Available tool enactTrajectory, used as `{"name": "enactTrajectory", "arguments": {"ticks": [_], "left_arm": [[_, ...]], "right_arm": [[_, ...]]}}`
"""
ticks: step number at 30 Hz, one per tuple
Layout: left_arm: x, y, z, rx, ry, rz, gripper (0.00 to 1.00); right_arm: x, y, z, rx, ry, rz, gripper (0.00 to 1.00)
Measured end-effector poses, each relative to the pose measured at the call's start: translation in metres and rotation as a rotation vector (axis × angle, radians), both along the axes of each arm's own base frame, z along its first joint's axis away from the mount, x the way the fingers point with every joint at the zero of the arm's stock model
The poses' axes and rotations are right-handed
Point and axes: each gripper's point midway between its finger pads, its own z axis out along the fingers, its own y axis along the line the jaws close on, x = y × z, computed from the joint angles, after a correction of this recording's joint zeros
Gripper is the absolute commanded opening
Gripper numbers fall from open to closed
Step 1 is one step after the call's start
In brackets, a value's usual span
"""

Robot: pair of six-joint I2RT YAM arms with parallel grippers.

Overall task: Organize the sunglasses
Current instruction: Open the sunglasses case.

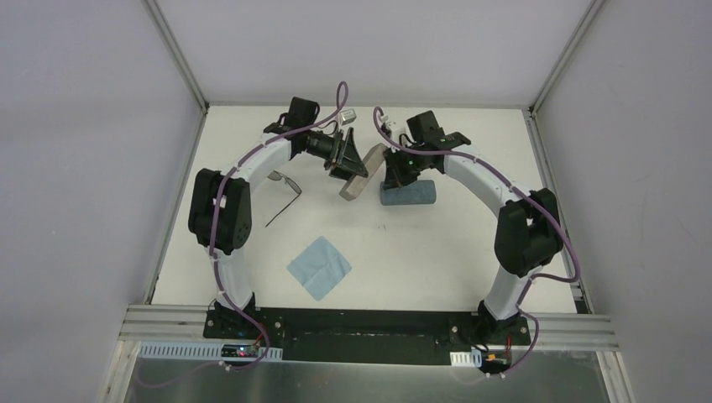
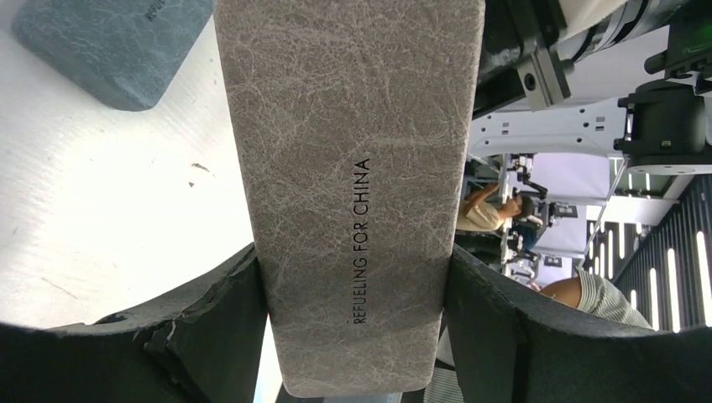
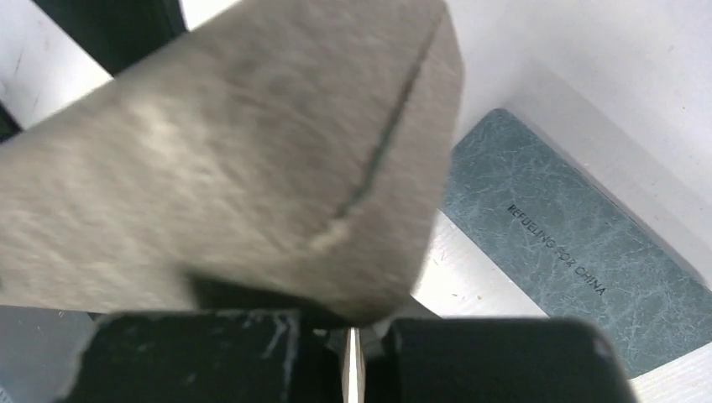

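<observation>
Holding the beige case (image 1: pixel 356 178) off the surface (image 1: pixel 437 252), the left fingers (image 2: pixel 201 336) stand spread around its width, one against each long side. The right fingers (image 3: pixel 210 361) are pressed together just below the case's other end. A pale sliver shows between them, but I cannot tell whether it is the flap's edge. The one visible pair of sunglasses (image 1: pixel 290 182) lies on the surface to the left, under the left arm and well apart from both sets of fingers. The blue case (image 1: pixel 409 195) lies shut below the right wrist, and the cloth (image 1: pixel 319 267) sits nearer the arm bases.

The likely step is opening the beige case, and the risks lie there. If the right fingers have only a thin bite on the flap, a pull could slip off and leave it shut. The left hold is on smooth sides only, so a hard tug might twist the case or drag it out, dropping it onto the blue case. A left-arm swing could also brush the thin wire frame lying beneath it.
</observation>
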Motion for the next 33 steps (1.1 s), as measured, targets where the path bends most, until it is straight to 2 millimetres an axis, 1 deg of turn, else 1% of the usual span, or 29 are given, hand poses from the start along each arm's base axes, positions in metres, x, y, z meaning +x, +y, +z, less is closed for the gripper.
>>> {"name": "enactTrajectory", "arguments": {"ticks": [3,6,7,8,10,11,13,14,16,18,20,21,23,27,33], "left_arm": [[0.002,0.001,-0.003,0.013,0.01,0.014,0.0],[0.003,0.001,-0.004,0.018,0.009,0.019,0.0],[0.002,0.001,-0.004,0.018,0.009,0.019,0.0],[0.002,0.002,-0.005,0.019,0.008,0.02,0.0],[0.002,0.002,-0.006,0.027,0.006,0.026,0.0],[0.002,0.001,-0.007,0.031,0.004,0.029,0.0],[0.002,0.002,-0.007,0.035,0.003,0.033,0.0],[0.003,0.002,-0.008,0.038,0.002,0.035,0.0],[0.004,0.002,-0.008,0.042,0.0,0.039,0.0],[0.004,0.002,-0.009,0.045,-0.002,0.042,0.0],[0.005,0.001,-0.008,0.044,-0.005,0.043,0.0],[0.006,0.001,-0.006,0.042,-0.009,0.043,0.0],[0.007,0.001,-0.004,0.038,-0.018,0.043,0.0],[0.008,-0.001,0.001,0.022,-0.017,0.043,0.0],[0.009,-0.003,0.008,-0.011,-0.024,0.028,0.0]], "right_arm": [[0.004,-0.004,-0.007,-0.013,0.014,-0.019,0.0],[0.006,-0.004,-0.002,0.001,0.011,-0.019,0.0],[0.006,-0.003,0.0,0.01,0.012,-0.015,0.05],[0.005,-0.002,0.004,0.022,0.014,-0.01,0.13],[0.0,-0.002,0.016,0.061,0.018,0.001,0.37],[-0.003,-0.003,0.026,0.088,0.015,0.007,0.48],[-0.006,-0.006,0.048,0.138,0.003,-0.006,0.6],[-0.007,-0.008,0.061,0.169,-0.008,-0.016,0.64],[-0.008,-0.012,0.084,0.227,-0.026,-0.043,0.68],[-0.008,-0.014,0.103,0.287,-0.037,-0.063,0.73],[-0.007,-0.013,0.111,0.329,-0.029,-0.072,0.78],[-0.007,-0.011,0.111,0.343,-0.014,-0.074,0.8],[-0.007,-0.007,0.108,0.362,0.02,-0.076,0.82],[-0.002,0.001,0.095,0.377,0.09,-0.094,0.8],[0.008,0.009,0.079,0.391,0.159,-0.123,0.75]]}}
